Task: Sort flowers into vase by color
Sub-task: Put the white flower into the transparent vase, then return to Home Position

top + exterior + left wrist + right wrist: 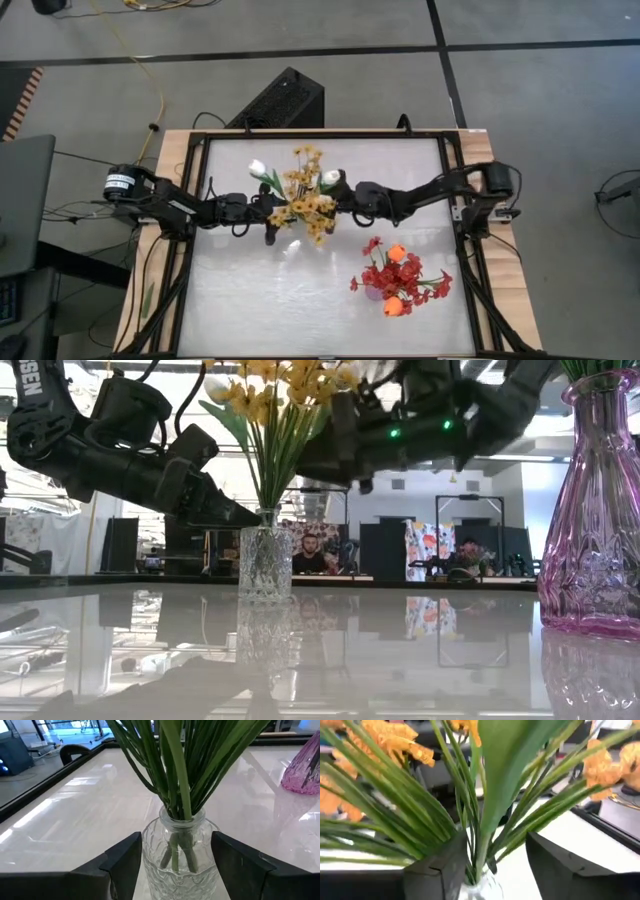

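A clear cut-glass vase (265, 560) (180, 845) stands by its base on the table, mid-left. It holds yellow blossom sprays (305, 195) (395, 742) and two white tulip buds (258, 168) (330, 178) on green stems. My left gripper (275, 222) (176, 865) is at this vase from the table's left. My right gripper (335, 195) (497, 865) is open above the vase's mouth. Its fingers stand on either side of the bundled stems (480, 835). A pink glass vase (595, 510) (302, 770) nearer the right edge holds red sprays (425, 285) and orange tulip buds (397, 254). My left gripper pinches the clear vase between its two fingers (125, 860), one on each side of the body just below the shoulder (150, 837). The fingers come in level from the table's left. The vase stays upright with its base on the table.
The white tabletop (260, 300) has a black frame along its edges (190, 250). The pink vase stands near the right near corner. Beyond the far edge, seated people (312, 552) and room furniture show in the low view.
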Robot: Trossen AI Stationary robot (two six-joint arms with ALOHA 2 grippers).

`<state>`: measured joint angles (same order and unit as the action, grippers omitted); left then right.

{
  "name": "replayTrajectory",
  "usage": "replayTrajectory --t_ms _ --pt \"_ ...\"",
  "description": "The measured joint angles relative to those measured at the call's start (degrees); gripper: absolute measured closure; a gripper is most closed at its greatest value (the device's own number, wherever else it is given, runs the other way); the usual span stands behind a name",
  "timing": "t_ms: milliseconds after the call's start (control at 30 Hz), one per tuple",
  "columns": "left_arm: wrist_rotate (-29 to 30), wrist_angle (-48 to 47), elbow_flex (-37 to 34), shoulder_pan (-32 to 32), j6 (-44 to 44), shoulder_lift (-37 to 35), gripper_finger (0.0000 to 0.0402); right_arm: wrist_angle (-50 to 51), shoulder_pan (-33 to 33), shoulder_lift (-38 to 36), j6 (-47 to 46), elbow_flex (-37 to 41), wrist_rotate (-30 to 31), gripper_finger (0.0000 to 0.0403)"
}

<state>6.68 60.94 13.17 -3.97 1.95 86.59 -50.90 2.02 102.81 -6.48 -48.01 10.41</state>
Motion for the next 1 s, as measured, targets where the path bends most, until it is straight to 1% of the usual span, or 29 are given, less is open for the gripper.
replayTrajectory --t_ms 67,167,300,433,567,667,800,900,1000 --pt "-0.1 0.0 0.0 0.0 0.4 0.0 0.0172 6.5 0.0 -3.1 0.6 0.0 0.0 0.0162" --pt "-0.2 0.1 0.0 0.0 0.5 0.0 0.0172 17.2 0.2 -7.9 0.6 0.0 0.0 0.0148" --pt "-0.3 0.1 0.0 0.0 1.7 -0.1 0.0172 28.3 0.8 -14.0 1.6 0.0 0.0 0.0143" --pt "-0.3 -3.3 -0.1 0.0 2.0 -3.6 0.0172 36.3 0.9 -19.3 2.1 0.0 -0.6 0.0142" --pt "-0.3 -12.2 -0.1 0.0 2.0 -11.9 0.0172 46.7 1.2 -24.4 2.1 0.0 -2.8 0.0142" --pt "-0.2 -23.4 -0.1 0.0 1.4 -19.7 0.0172 53.0 1.2 -27.3 2.1 0.0 -2.8 0.0142" --pt "-0.1 -40.6 -0.1 0.0 -2.8 -30.9 0.0172 60.5 0.9 -30.2 2.1 0.0 -2.9 0.0142" --pt "0.0 -51.1 -0.1 0.0 -6.0 -39.5 0.0172 66.2 0.6 -31.4 2.4 0.0 -3.0 0.0142" --pt "-0.1 -57.0 -0.2 0.0 -8.1 -47.3 0.0172 69.6 0.2 -32.2 3.1 0.8 -3.1 0.0142"
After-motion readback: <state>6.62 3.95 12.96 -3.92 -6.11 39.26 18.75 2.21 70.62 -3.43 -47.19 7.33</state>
